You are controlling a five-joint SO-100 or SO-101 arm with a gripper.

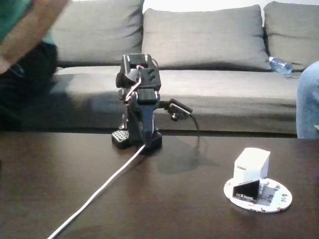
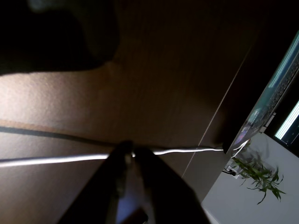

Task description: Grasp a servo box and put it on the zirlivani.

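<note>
Nearest the camera in the fixed view, a white cable [image 1: 102,191] runs across the dark table [image 1: 50,174] from the bottom edge up to the black robot arm [image 1: 138,107], which sits folded over its base near the far edge. To the right, the servo box [image 1: 251,167] already rests on the zirlivani [image 1: 276,199], a flat round white disc with small dark marks. The box stands toward the disc's left side and sits flat, its lower part printed black. Nothing else lies on the disc. Behind the table is a grey sofa [image 1: 199,35] with a plastic bottle [image 1: 280,64] on it. A person's blurred arm [image 1: 27,30] shows at top left and a knee in jeans [image 1: 309,99] at the right edge.

Seen from the wrist view, the gripper [image 2: 129,151] points down at the bare tabletop, its dark fingers [image 2: 147,163] nearly touching at the tips and holding nothing. The cable crosses just past them. A potted plant [image 2: 257,172] stands at lower right.

Judging by this, the placing looks done. The arm does well to remain folded, well apart from the box, so that nothing nudges it off the disc
</note>
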